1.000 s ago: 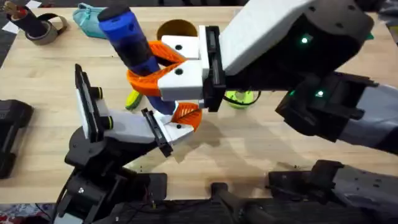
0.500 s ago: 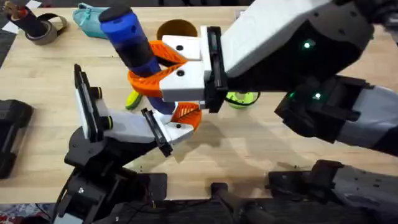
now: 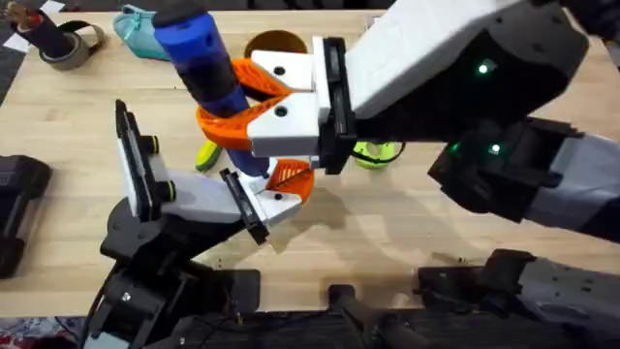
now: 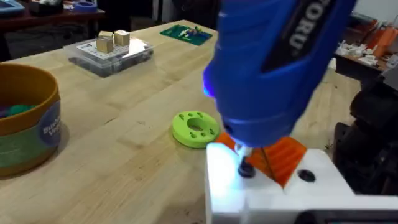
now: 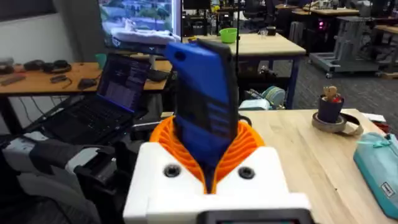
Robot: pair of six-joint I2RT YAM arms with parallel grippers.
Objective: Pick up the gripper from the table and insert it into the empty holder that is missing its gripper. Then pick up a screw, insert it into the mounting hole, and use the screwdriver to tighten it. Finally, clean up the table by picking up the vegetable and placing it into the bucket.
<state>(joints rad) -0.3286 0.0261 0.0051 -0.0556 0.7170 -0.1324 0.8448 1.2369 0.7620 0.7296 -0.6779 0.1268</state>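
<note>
My right gripper (image 3: 228, 102) reaches in from the right, its orange jaws shut on the blue screwdriver (image 3: 199, 63), which stands tilted over the holder (image 3: 194, 199). The right wrist view shows the same right gripper (image 5: 208, 149) clasping the screwdriver (image 5: 205, 106). In the left wrist view the screwdriver (image 4: 267, 68) points down, its tip on a dark screw (image 4: 247, 169) in the holder's white block (image 4: 224, 180), beside the orange gripper (image 4: 283, 155). That gripper (image 3: 291, 177) sits at the holder's end. The yellow-green vegetable (image 3: 206, 155) lies behind the holder. The bucket (image 3: 262, 41) stands at the back.
A bright green disc (image 3: 373, 153) lies under the right arm, seen near the bucket (image 4: 31, 134) as the disc (image 4: 194, 127). A teal pouch (image 3: 136, 24) and a tape roll (image 3: 63, 44) sit at the back left. A clear box (image 4: 112, 50) stands farther off.
The right arm's white body has shifted very slightly. The screwdriver stays in the jaws over the same spot on the holder.
</note>
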